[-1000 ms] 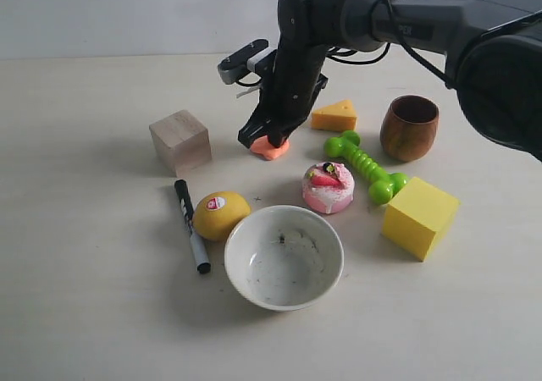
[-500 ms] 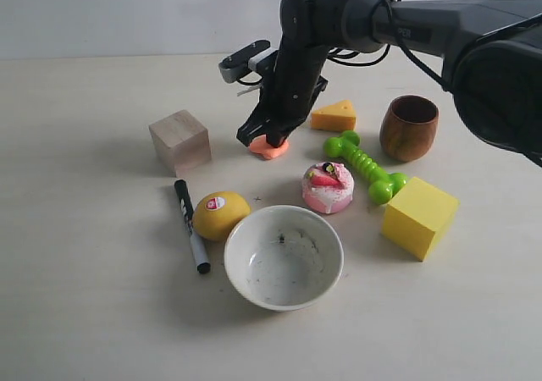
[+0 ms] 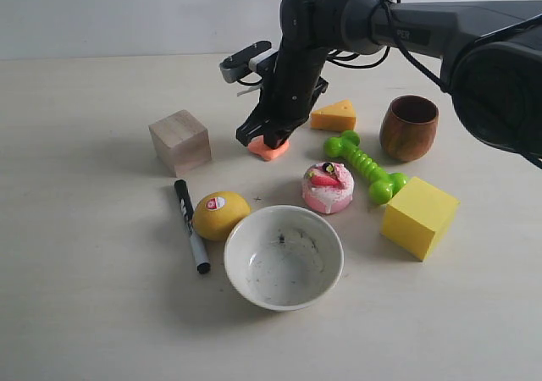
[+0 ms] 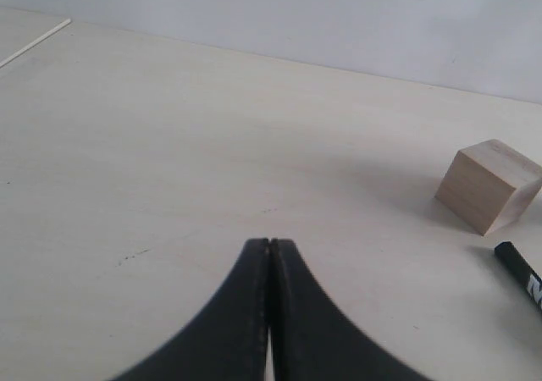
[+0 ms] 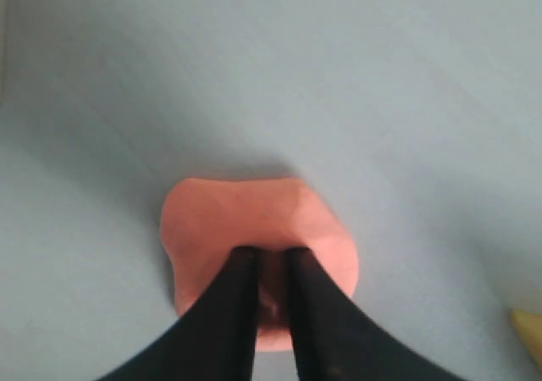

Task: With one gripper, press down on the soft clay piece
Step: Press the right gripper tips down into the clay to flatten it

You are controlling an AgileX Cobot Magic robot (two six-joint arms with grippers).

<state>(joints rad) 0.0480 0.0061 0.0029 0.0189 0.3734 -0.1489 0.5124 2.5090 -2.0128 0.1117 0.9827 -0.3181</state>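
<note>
The soft clay piece [image 3: 269,150] lay on the desk [image 3: 85,296] toward its far edge, about midway between the left and right edges, flattened against the surface. The right gripper [image 3: 264,137] stood on top of it, tips touching the clay. In the right wrist view the clay [image 5: 254,229] spread out around the gripper [image 5: 271,252], whose fingers [image 5: 241,296] were drawn almost together with only a narrow slit between them. It gripped nothing. That near-closed pose probably served to give one blunt tip for pushing down rather than a pinch. The arm came in from the far right corner and sloped down steeply, so the push would go mostly into the desk.

Just beside the clay, toward the right edge, sat the cheese wedge [image 3: 334,115] and the green bone toy [image 3: 364,165]; the wooden block [image 3: 179,140] stood near on the left. The cake toy [image 3: 328,186], lemon [image 3: 221,215] and bowl [image 3: 284,256] lay nearer the front edge, apart from the press.

The left gripper [image 4: 269,258] hung over bare desk with its fingers pressed together, empty, likely parked out of the way
</note>
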